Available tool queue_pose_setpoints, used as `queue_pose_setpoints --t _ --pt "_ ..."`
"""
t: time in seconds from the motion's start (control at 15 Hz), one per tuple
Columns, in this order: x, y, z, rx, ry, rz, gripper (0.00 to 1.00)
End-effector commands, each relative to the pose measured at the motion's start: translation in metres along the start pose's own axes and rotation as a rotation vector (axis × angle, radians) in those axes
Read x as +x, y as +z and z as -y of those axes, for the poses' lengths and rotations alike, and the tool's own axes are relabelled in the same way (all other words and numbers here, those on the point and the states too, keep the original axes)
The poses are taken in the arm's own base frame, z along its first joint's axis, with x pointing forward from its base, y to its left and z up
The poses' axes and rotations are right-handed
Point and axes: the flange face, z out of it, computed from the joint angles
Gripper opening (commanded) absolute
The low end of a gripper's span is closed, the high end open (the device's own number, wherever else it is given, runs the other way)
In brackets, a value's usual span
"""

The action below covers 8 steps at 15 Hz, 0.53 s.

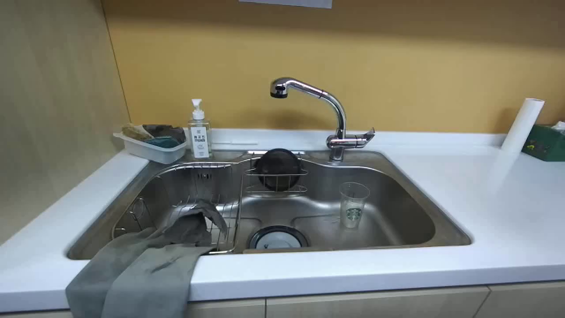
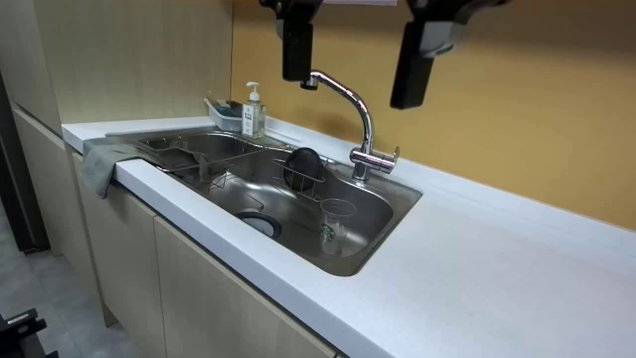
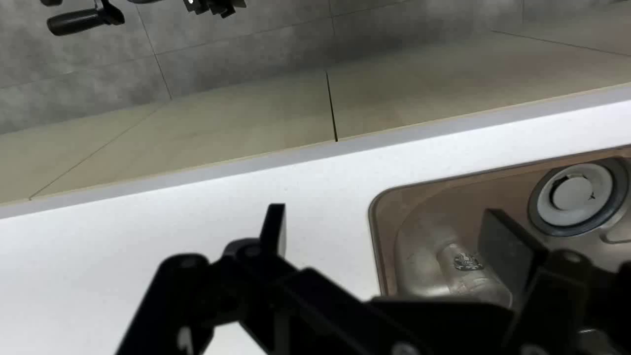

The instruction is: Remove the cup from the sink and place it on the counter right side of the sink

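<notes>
Robotiq gripper (image 2: 353,93): spread, its two black fingers (image 2: 297,52) standing well apart; it hangs in the air, higher than the worktop.

Starbucks cup (image 1: 353,205): clear tapered plastic with a round dark green logo facing the near side; it stands upright, mouth up, on the basin floor in the right part of the sink (image 1: 442,225).

Cup from gripper: below the fingertips and apart from them. In the wrist view it shows between the two fingers, just beside the right one, which is seen against the basin; the left one is seen against the white counter (image 1: 499,207). Gripper parts hide some of the cup's rim there.

Drain (image 1: 278,239): round, left of the cup and slightly nearer.

Chrome faucet (image 1: 340,117): on the far rim, beyond the cup, spout curving left.

Round black dish (image 1: 278,170): upright by the basin's far wall, left of the cup.

Grey cloth (image 1: 150,282): over the near left edge, one end in the basin, the other hanging down in front.

Pump bottle (image 1: 201,142): far left corner, beside a white tray (image 1: 154,153).

White cylinder (image 1: 523,126): far right on the counter, beside a green tissue box (image 1: 544,143).
</notes>
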Motion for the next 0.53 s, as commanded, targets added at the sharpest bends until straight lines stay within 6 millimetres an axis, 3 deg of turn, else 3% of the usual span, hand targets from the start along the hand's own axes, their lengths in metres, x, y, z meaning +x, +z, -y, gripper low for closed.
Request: queue_pose_setpoints --t 0.0,0.47 --pt "0.0 -0.0015 -0.0001 0.0 0.0 -0.002 1.0" --pt "-0.0006 -0.0031 -0.0001 0.001 0.0 -0.007 1.0"
